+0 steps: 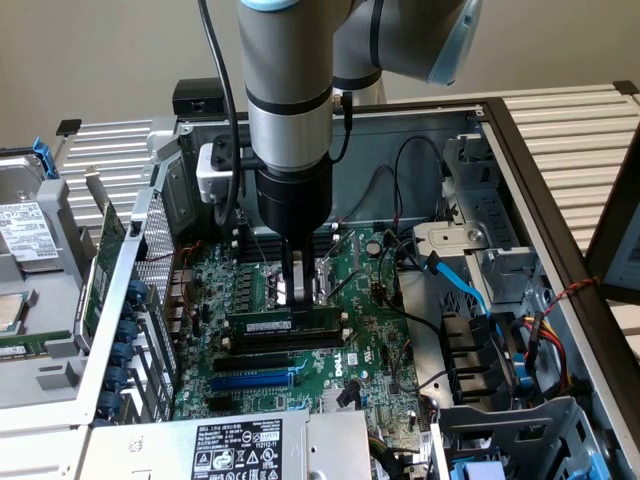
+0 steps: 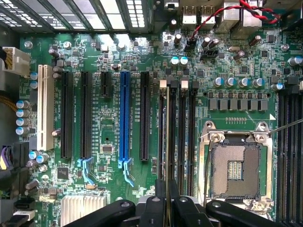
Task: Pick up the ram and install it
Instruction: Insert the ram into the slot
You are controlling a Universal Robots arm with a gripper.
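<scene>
- Green and thin, the ram (image 1: 283,322) stands on edge at the centre of the exterior frame, on the motherboard (image 1: 365,335), just above an empty black slot (image 1: 272,343).
- The gripper (image 1: 298,288) hangs straight over it, its two fingers pinched onto the stick's upper edge near mid-length.
- From the wrist camera the ram (image 2: 167,132) shows edge-on as a pale line leading away from the gripper (image 2: 167,202), parallel to the black memory slots (image 2: 182,132) beside the CPU socket (image 2: 235,168).
- Whether the stick is fully seated cannot be told.
- Doing this well likely means holding the stick upright and parallel to its slot, then pressing evenly so both ends sink together (a tilt could jam one end).
</scene>
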